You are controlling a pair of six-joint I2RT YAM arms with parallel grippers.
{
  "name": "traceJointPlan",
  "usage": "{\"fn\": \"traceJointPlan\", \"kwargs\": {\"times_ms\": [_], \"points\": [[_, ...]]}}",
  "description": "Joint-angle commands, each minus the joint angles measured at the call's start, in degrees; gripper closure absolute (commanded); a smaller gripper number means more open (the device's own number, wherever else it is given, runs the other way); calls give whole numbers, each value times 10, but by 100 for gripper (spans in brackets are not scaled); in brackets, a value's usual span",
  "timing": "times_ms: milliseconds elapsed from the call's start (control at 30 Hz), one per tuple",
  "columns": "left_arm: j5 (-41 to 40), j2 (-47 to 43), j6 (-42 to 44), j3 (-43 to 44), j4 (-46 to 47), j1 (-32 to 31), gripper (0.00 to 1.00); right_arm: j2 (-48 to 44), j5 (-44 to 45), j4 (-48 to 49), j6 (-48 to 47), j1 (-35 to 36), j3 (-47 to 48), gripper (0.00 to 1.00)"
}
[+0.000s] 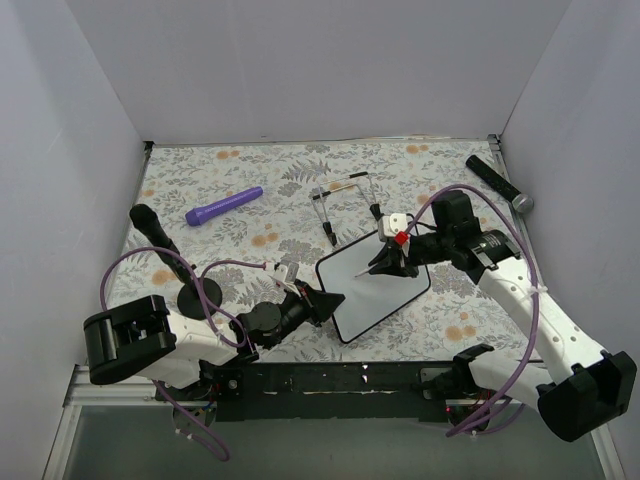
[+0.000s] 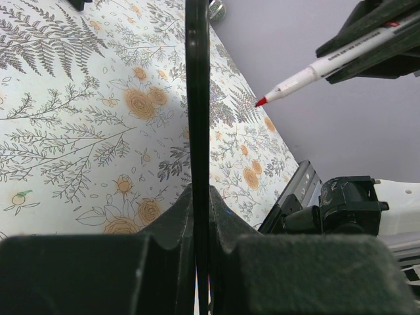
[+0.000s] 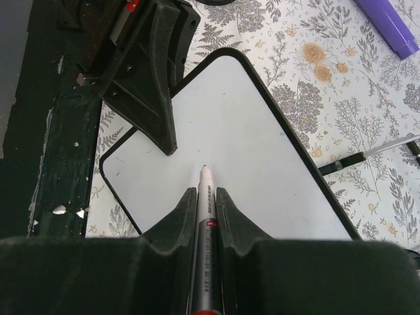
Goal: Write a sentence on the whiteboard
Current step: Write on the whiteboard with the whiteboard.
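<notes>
Right end effector (image 3: pixel 207 193) squeezes the red marker (image 3: pixel 205 178), tip aimed at the blank whiteboard (image 3: pixel 256 138) mid desk (image 1: pixel 250 215), ready to write. Left end effector (image 2: pixel 199 191) pinches its 9 o'clock rim so it cannot slide.

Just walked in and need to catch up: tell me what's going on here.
The left tool is clamped on the edge of the whiteboard, steadying it. The right tool grips a red marker, tip poised over the board's middle; contact is unclear. No letters are on the board yet.
</notes>
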Motion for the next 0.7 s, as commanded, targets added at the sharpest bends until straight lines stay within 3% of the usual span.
{"fn": "traceJointPlan", "kwargs": {"times_ms": [0,667], "points": [[-17,-5,-4,18,43,-3,100,-36,-4,-28,-14,3,24,99],[-10,39,-9,59,31,-4,100,-34,-32,21,32,-4,-2,99]]}}
